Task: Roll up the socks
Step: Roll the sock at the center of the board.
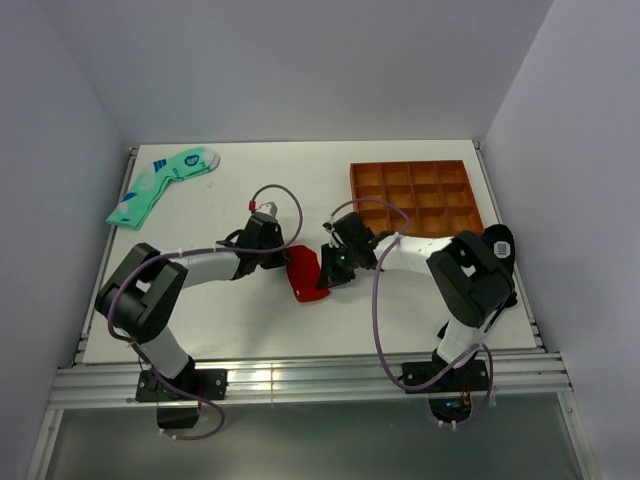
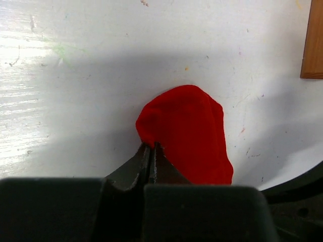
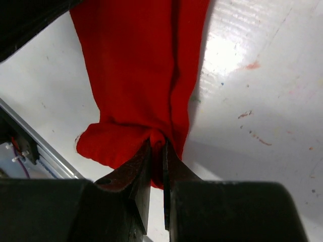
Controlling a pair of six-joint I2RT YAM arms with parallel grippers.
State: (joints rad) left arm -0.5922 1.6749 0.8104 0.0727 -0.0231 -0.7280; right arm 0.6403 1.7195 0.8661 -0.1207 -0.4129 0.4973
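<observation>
The red socks (image 1: 304,274) lie bunched on the white table between my two grippers. My left gripper (image 1: 283,257) is shut on the socks' left edge; in the left wrist view the jaws (image 2: 152,147) pinch the red fabric (image 2: 186,133). My right gripper (image 1: 327,272) is shut on a fold at the other side; in the right wrist view its jaws (image 3: 157,138) clamp a red pleat, and the socks (image 3: 136,65) stretch away from them. A small white mark shows.
A brown compartment tray (image 1: 414,197) stands at the back right; its corner shows in the left wrist view (image 2: 313,45). A mint-green sock with blue marks (image 1: 160,183) lies at the back left. A black patterned sock (image 1: 500,245) lies by the right arm.
</observation>
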